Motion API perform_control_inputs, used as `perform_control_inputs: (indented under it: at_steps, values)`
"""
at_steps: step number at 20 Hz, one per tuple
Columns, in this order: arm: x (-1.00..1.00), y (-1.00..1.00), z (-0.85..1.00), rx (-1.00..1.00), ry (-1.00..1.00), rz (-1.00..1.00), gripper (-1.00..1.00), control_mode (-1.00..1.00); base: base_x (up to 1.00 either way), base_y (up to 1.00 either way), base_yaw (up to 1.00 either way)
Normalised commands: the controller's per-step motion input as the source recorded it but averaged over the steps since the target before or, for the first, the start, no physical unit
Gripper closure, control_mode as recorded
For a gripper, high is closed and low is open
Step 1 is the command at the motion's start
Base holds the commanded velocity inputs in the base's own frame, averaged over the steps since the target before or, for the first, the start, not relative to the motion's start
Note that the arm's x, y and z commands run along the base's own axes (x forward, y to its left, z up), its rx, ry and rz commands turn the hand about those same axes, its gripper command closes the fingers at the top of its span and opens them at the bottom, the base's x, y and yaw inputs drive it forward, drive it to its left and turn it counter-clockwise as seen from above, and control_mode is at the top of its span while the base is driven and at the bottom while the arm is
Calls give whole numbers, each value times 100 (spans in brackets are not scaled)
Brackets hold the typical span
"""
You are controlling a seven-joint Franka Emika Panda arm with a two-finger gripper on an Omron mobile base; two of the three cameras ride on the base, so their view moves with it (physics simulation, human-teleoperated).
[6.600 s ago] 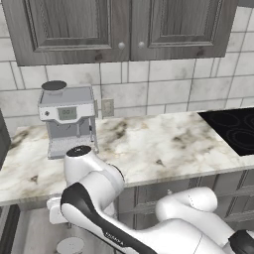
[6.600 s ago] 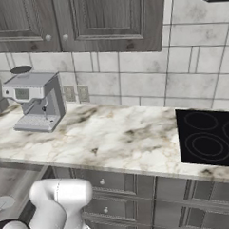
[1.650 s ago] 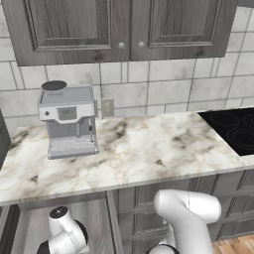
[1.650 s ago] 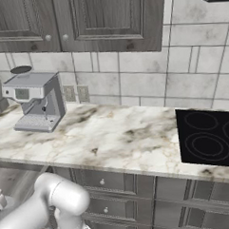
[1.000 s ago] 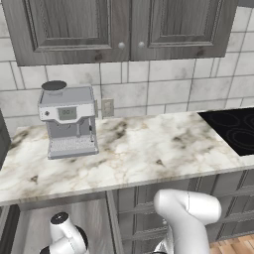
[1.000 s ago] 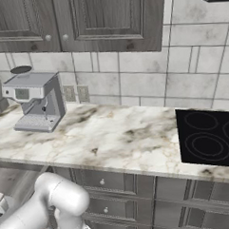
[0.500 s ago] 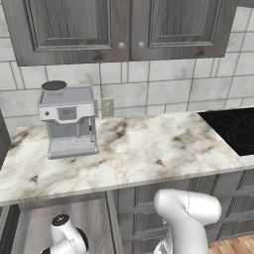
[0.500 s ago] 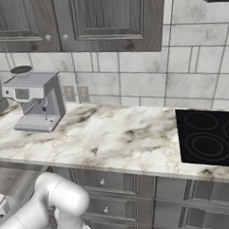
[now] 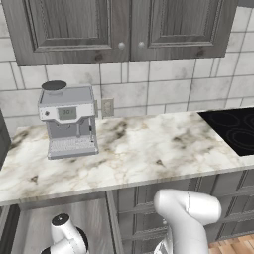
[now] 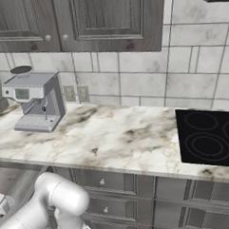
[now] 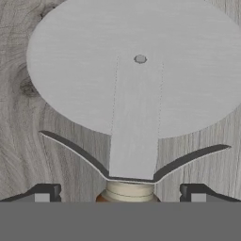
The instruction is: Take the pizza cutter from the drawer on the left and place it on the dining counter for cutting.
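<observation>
In the hand view the tool (image 11: 120, 194) stands wide open, one dark fingertip (image 11: 44, 193) at each side of the cutter (image 11: 136, 89), with nothing gripped. The tips sit apart from the cutter, flanking the top of its handle. The cutter lies flat just beyond them on the grey wood-grain floor of the drawer (image 11: 19, 141): a big round silver blade with a small rivet at its middle, a flat silver shank running back from it, a dark curved guard across the shank, and a pale collar and a sliver of orange-brown handle between the fingertips. The blade points away from the tool.

In the left base view the white arm (image 9: 186, 218) bends down below the tabletop (image 9: 129, 154), its wrist (image 9: 64, 238) low by the open space at the left of the cabinet fronts. In the right base view the arm (image 10: 54, 205) reaches down to the lower left in front of the drawer fronts.

Farther back, a grey coffee machine (image 9: 68, 120) stands on the marble tabletop at the left, near the tiled wall. A black cooktop (image 10: 208, 137) is set in at the right. Grey wall cabinets (image 9: 124, 27) hang above.
</observation>
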Motion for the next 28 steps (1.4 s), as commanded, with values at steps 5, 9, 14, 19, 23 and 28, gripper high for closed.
perform_control_inputs:
  at_steps: [5, 9, 14, 19, 23, 28]
  values:
    - [0, 0, 0, 0, 0, 0, 100, -100, 0, 0, 0]
    - [0, 0, 0, 0, 0, 0, 100, -100, 0, 0, 0]
    - [0, 0, 0, 0, 0, 0, 100, -100, 0, 0, 0]
    - [0, 0, 0, 0, 0, 0, 100, -100, 0, 0, 0]
    - [0, 0, 0, 0, 0, 0, 100, -100, 0, 0, 0]
    - [0, 0, 2, 0, 1, 0, 100, -100, 0, 0, 0]
